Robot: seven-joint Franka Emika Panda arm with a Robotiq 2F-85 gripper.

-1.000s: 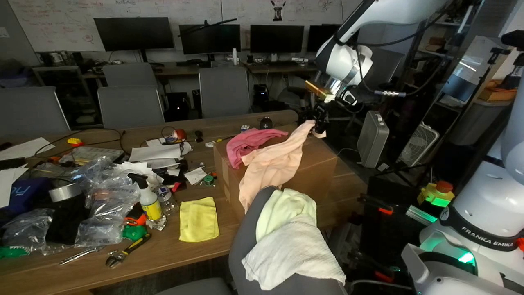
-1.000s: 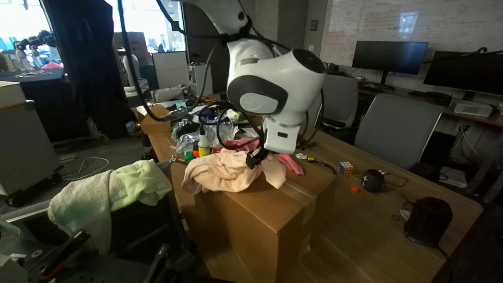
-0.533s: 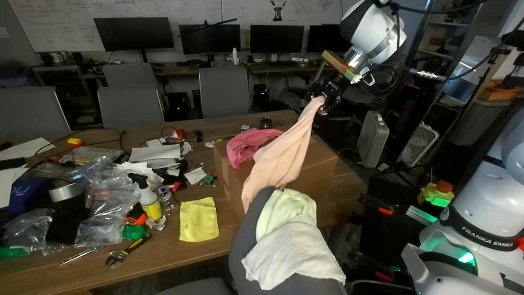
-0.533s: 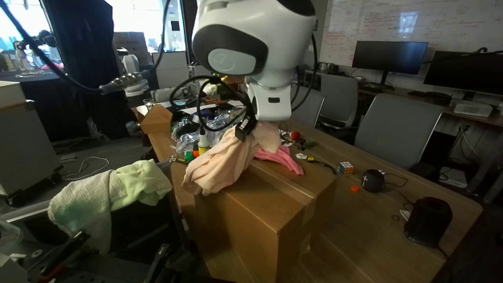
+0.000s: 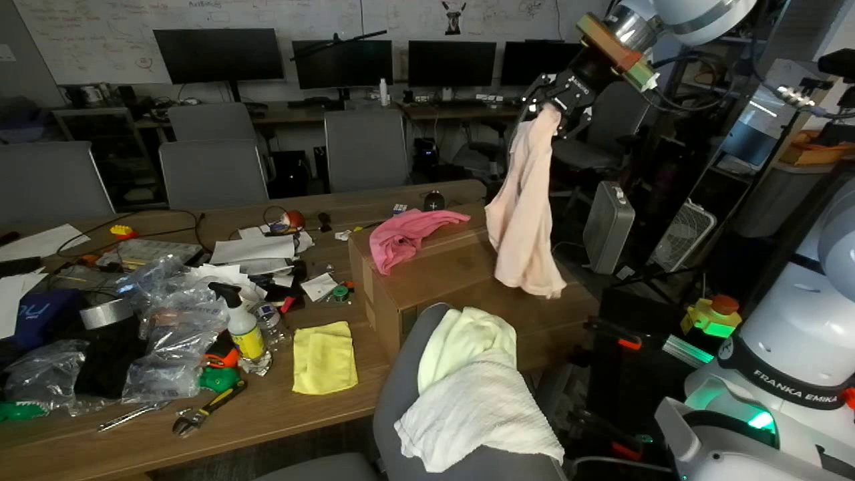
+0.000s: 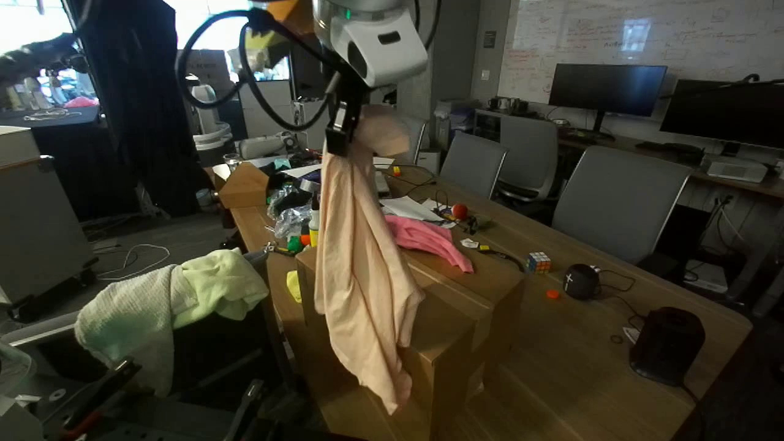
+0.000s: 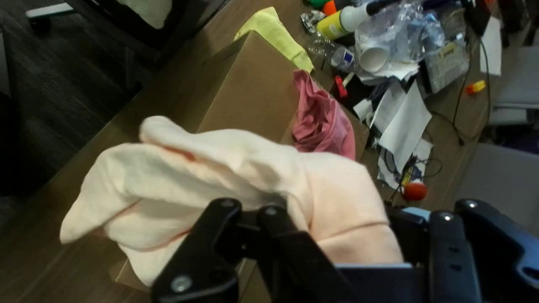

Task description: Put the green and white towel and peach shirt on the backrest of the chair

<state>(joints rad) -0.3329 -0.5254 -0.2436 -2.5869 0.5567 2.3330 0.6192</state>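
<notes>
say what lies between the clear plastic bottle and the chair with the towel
The yellow cloth, then a strip of table before the chair, seen in an exterior view.

In both exterior views I see a scribbled-on white board (image 5: 414,20) next to a grey wall (image 5: 20,77). Black screens (image 5: 214,57) stand on desks (image 5: 417,112) in front of the board, and grey chairs (image 5: 365,150) stand between the desks and a brown wooden table (image 6: 588,361). In an exterior view, a bright window (image 6: 30,18) shines beside a dark curtain (image 6: 131,110). The floor (image 6: 196,236) looks dark to me.
</notes>
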